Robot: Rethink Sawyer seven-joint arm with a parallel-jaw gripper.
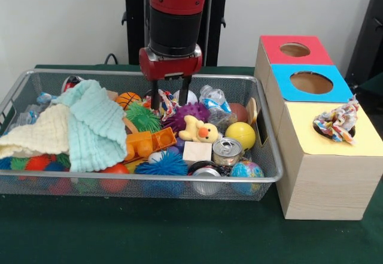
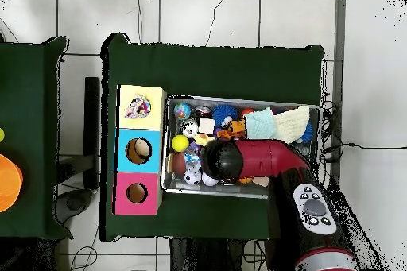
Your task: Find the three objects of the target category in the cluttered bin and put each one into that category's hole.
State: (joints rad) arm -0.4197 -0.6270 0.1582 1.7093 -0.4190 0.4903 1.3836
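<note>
Fingers spread, lowered into the bin toward its far side, tips either side of a spotted rag among the clutter. Second spotted rag lying over the hole of the yellow box, near the bench's front right corner in the front view. Third rag not made out.

Front view: low, close, across the table, facing the robot. Overhead view: high, straight down, seemingly farther off. Shared: bin, three boxes, green table.
</note>
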